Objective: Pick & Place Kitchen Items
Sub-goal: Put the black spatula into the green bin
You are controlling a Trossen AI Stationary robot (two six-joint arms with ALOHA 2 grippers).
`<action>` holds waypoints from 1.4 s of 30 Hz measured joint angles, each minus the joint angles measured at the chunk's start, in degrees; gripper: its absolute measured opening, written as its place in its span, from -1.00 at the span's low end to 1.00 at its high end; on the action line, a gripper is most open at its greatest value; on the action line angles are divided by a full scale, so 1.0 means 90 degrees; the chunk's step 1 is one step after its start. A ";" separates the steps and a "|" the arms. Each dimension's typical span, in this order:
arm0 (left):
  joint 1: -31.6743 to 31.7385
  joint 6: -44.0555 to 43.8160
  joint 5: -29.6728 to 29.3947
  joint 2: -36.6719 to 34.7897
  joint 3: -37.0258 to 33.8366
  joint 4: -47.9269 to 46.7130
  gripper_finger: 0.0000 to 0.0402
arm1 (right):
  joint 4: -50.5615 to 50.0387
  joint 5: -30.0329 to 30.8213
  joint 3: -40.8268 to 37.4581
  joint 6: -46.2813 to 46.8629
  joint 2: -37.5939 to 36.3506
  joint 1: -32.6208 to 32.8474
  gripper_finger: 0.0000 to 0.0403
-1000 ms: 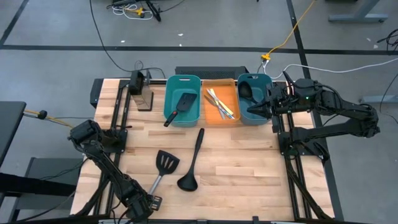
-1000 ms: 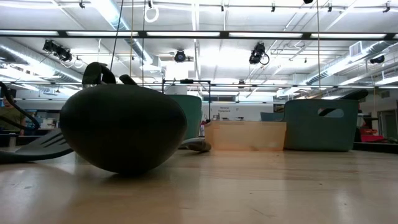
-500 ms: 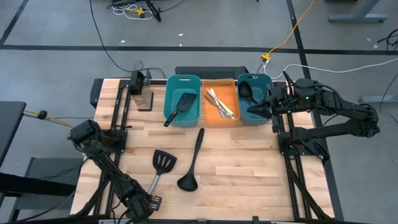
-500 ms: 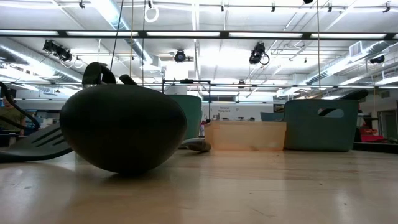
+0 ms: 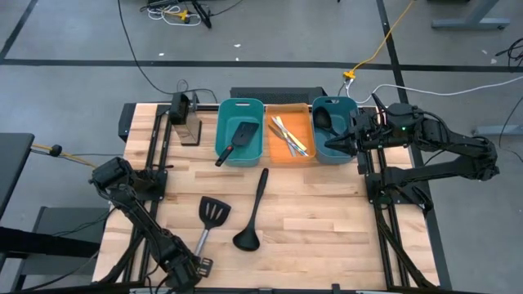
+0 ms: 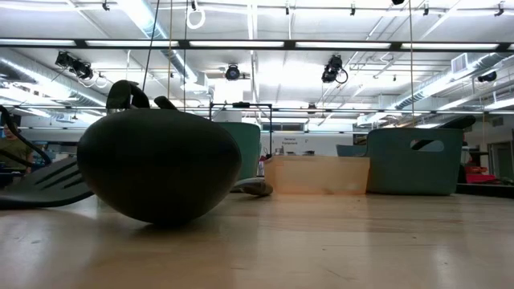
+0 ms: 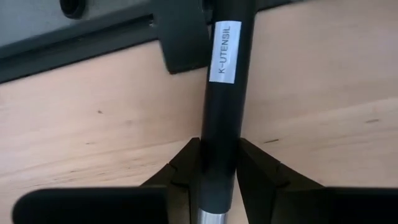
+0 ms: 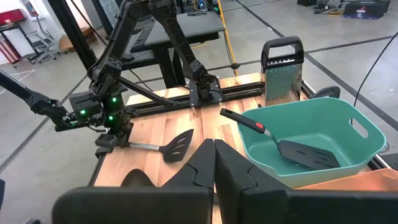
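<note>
gripping the handle of a black slotted spatula (image 5: 211,220), the left gripper (image 5: 196,265) sits at the near edge of the wooden table (image 5: 327,212); in the left wrist view its fingers (image 7: 184,168) press both sides of the handle, which carries a white label. the spatula's head lies on the table just left of a black ladle (image 5: 252,214), whose bowl fills the low view. a second spatula (image 5: 237,139) rests in the left teal bin (image 5: 240,108), thin coloured sticks (image 5: 288,135) lie in the orange bin (image 5: 288,109), and a dark utensil sits in the right teal bin (image 5: 333,103). the right gripper (image 5: 329,144) hovers over that bin, fingers pressed together on nothing. a metal grater (image 8: 283,70) stands left of the bins.
</note>
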 joint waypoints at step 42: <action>0.0002 -0.0687 -0.0782 0.0000 0.1737 -0.2037 -0.64 | 0.0001 -0.0008 0.0000 -0.0147 0.0000 0.0000 -0.97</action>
